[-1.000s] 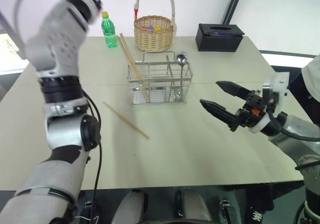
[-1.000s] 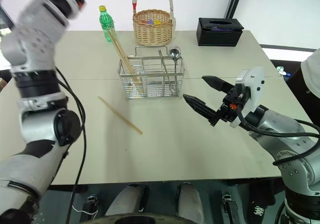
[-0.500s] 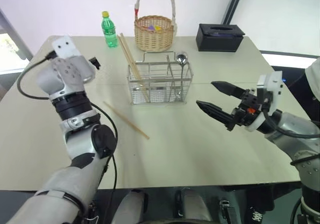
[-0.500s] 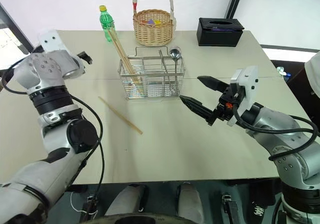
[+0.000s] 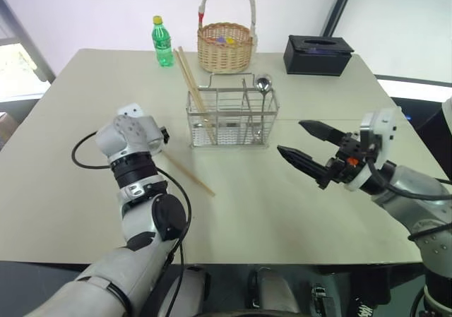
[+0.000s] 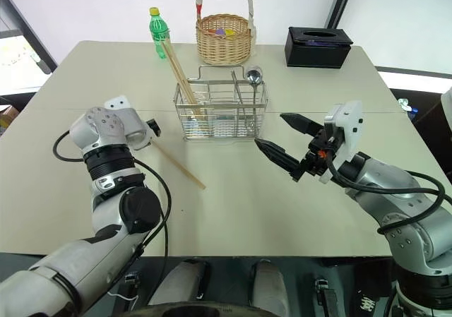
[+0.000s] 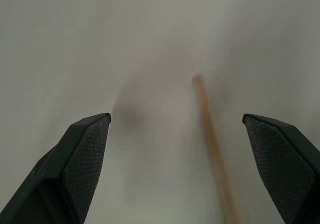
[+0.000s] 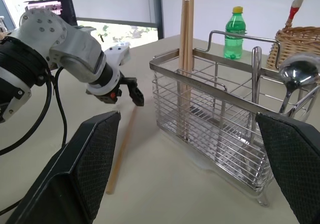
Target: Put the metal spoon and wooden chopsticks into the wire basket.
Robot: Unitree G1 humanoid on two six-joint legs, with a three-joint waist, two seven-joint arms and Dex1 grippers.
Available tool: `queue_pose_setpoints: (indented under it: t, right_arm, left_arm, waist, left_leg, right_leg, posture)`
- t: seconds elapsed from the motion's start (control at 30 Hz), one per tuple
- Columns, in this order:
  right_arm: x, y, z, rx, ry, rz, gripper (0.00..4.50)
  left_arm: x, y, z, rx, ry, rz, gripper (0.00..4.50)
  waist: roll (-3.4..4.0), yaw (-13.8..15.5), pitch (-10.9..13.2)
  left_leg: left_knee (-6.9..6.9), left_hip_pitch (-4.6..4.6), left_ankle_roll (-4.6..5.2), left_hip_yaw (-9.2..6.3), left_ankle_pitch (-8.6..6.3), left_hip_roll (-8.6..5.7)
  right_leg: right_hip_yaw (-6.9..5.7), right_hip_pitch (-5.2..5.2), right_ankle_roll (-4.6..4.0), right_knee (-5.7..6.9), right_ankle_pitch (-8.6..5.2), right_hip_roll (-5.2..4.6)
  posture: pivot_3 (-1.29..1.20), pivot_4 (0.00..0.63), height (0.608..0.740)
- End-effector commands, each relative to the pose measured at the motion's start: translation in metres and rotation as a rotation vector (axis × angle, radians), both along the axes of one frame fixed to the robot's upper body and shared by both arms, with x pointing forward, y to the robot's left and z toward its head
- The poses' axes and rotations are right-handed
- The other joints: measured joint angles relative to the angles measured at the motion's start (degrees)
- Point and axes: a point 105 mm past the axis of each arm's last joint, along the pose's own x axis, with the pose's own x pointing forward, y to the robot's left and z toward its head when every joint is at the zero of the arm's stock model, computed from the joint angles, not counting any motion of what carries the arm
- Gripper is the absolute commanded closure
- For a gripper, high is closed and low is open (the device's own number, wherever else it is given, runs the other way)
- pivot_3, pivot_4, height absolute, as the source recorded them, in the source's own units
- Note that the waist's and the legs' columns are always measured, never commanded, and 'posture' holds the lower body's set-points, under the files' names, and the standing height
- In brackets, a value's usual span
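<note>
**Q:** how far along are you with the cutlery?

**A:** Mostly there, I'd say. The metal spoon (image 5: 263, 85) already stands in the wire basket (image 5: 232, 116), toward its 3 o'clock end, and wooden chopsticks (image 5: 189, 77) lean out of its 9 o'clock end.

**Q:** so what's left?

**A:** One loose chopstick (image 5: 189, 175) flat on the table (image 5: 282, 211), at about 7 o'clock from the basket. My left hand (image 7: 192, 149) hangs over its tip, fingers spread, holding nothing. My right hand (image 5: 305, 142) is released too, empty.

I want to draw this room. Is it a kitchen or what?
Probably a test room set up like a dining table, not a kitchen: a plain table by bare walls, a cutlery basket, a tissue box.
</note>
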Motion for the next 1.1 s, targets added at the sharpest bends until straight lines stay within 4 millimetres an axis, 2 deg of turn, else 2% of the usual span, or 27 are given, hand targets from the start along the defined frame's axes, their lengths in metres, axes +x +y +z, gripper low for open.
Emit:
queue_pose_setpoints:
  t: [0.03, 0.17, 0.23, 0.33, 0.5, 0.7, 0.83, 0.9, 0.97, 1.03, 1.1]
  right_arm:
    - [-0.006, 0.002, 0.012, 0.009, -0.066, -0.007, 0.0]
    - [-0.005, 0.002, 0.014, 0.028, -0.072, -0.023, 0.0]
    - [-0.005, 0.002, 0.014, 0.033, -0.077, -0.029, 0.0]
    - [-0.005, 0.002, 0.015, 0.039, -0.079, -0.033, 0.0]
    - [-0.005, 0.001, 0.016, 0.039, -0.085, -0.033, 0.0]
    - [-0.003, 0.002, 0.018, 0.038, -0.091, -0.027, 0.0]
    - [-0.002, 0.001, 0.019, 0.035, -0.09, -0.02, 0.0]
    - [-0.001, 0.001, 0.018, 0.028, -0.086, -0.015, 0.0]
    - [-0.001, 0.003, 0.018, 0.017, -0.084, -0.002, 0.0]
    - [0.0, 0.003, 0.02, 0.016, -0.082, 0.007, 0.0]
    - [0.0, 0.004, 0.02, 0.015, -0.081, 0.013, 0.0]
  left_arm:
    - [0.002, -0.002, -0.007, -0.007, 0.016, -0.006, 0.04]
    - [0.007, -0.006, -0.014, -0.015, 0.026, -0.027, 0.04]
    - [0.011, -0.006, -0.014, -0.017, 0.014, -0.025, 0.55]
    - [0.014, -0.007, -0.014, -0.031, 0.006, -0.018, 1.89]
    - [0.015, -0.006, -0.013, -0.038, 0.003, -0.007, 4.47]
    - [0.014, 0.001, -0.013, -0.048, -0.002, 0.031, 4.47]
    - [0.015, 0.019, -0.008, -0.042, -0.043, 0.083, 4.47]
    - [0.018, 0.04, 0.004, -0.024, -0.105, 0.135, 4.47]
    - [0.025, 0.072, 0.025, 0.019, -0.213, 0.198, 4.47]
    - [0.031, 0.109, 0.056, 0.043, -0.359, 0.277, 4.47]
    - [0.035, 0.131, 0.082, 0.049, -0.48, 0.324, 4.47]
  waist:
    - [0.08, -0.04, -0.07]
    - [0.4, -0.06, -0.27]
    - [0.43, -0.08, -0.29]
    - [0.44, -0.02, -0.28]
    - [0.43, 0.02, -0.28]
    - [0.42, -0.02, -0.27]
    - [0.42, -0.14, -0.27]
    - [0.38, -0.22, -0.23]
    - [0.26, -0.67, -0.14]
    - [0.22, -1.23, -0.11]
    - [0.15, -1.6, -0.1]
  left_leg:
    - [0.0, 0.02, 0.0, 0.01, -0.01, 0.0]
    - [-0.03, 0.22, -0.1, 0.02, -0.1, 0.01]
    - [-0.07, 0.37, -0.12, 0.03, -0.12, 0.01]
    - [-0.14, 0.65, -0.13, 0.03, -0.13, 0.02]
    - [-0.14, 0.7, -0.08, 0.02, -0.16, -0.03]
    - [-0.14, 0.69, -0.07, 0.03, -0.18, -0.04]
    - [-0.16, 0.7, -0.07, 0.03, -0.18, -0.04]
    - [-0.16, 0.7, -0.07, 0.03, -0.18, -0.03]
    - [-0.21, 0.69, -0.07, 0.06, -0.18, 0.01]
    - [-0.24, 0.6, -0.1, 0.1, -0.17, 0.13]
    - [-0.24, 0.42, -0.11, 0.04, -0.11, 0.15]
  right_leg:
    - [0.0, 0.02, 0.0, 0.0, 0.0, -0.01]
    - [0.0, 0.18, 0.01, 0.01, -0.01, -0.01]
    - [0.0, 0.31, 0.03, 0.02, -0.02, -0.02]
    - [0.0, 0.56, 0.07, 0.0, -0.04, -0.02]
    - [-0.01, 0.67, 0.16, -0.02, -0.11, -0.07]
    - [-0.01, 0.67, 0.21, -0.03, -0.14, -0.09]
    - [-0.01, 0.66, 0.23, -0.03, -0.15, -0.09]
    - [-0.01, 0.65, 0.23, -0.03, -0.15, -0.08]
    - [0.0, 0.55, 0.23, -0.01, -0.15, -0.05]
    - [0.04, 0.35, 0.21, 0.05, -0.14, 0.06]
    - [0.03, 0.14, 0.19, 0.07, -0.14, 0.09]
  posture:
    - [0.0, 0.15, 0.661]
    - [0.0, 0.15, 0.661]
    - [0.0, 0.15, 0.661]
    - [0.0, 0.15, 0.661]
    - [0.0, 0.15, 0.661]
    - [0.0, 0.15, 0.661]
    - [0.0, 0.15, 0.661]
    - [0.0, 0.15, 0.661]
    - [0.0, 0.15, 0.661]
    - [0.0, 0.15, 0.661]
    - [0.0, 0.15, 0.661]
